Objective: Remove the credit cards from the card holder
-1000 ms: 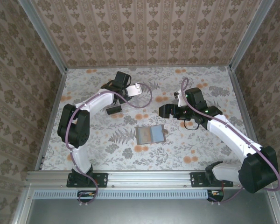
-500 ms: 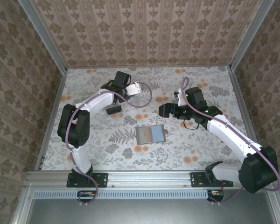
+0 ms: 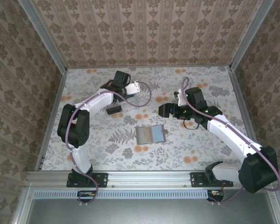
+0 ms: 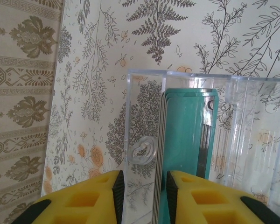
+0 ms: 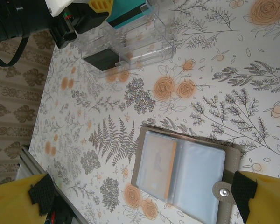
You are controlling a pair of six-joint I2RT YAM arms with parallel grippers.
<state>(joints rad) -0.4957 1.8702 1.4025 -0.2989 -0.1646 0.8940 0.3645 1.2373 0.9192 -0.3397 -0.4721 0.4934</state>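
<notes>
- Card holder (image 3: 150, 135): lay opened flat, inside up, near the middle of the surface (image 3: 210, 88), with its small tab (image 5: 222, 190) at the right. Neither arm touched it.
- Holder contents: the left panel showed a pale, orange-tinted card (image 5: 155, 169) behind its clear slot. The right panel looked plain bluish. Whether it held anything could not be told.
- Handling, as judged: the holder appeared thin, light and pliable, and likely to slide or fold if pulled. It would best be pinned at an outer panel or the tab. The card looked stiff and slick, so it should be taken by an exposed edge and drawn along the slot.
- Clear tray (image 4: 252, 121): stood on the far left of the holder, well apart from it. A stack of teal cards (image 4: 189, 135) stood on edge in one compartment.
- Left jaws: partly spread astride that stack above the tray. A gap showed between one yellow finger (image 4: 102, 193) and the cards, so no pinch was evident.
- Right jaws: spread wide and holding nothing, just beyond the holder's far edge.
</notes>
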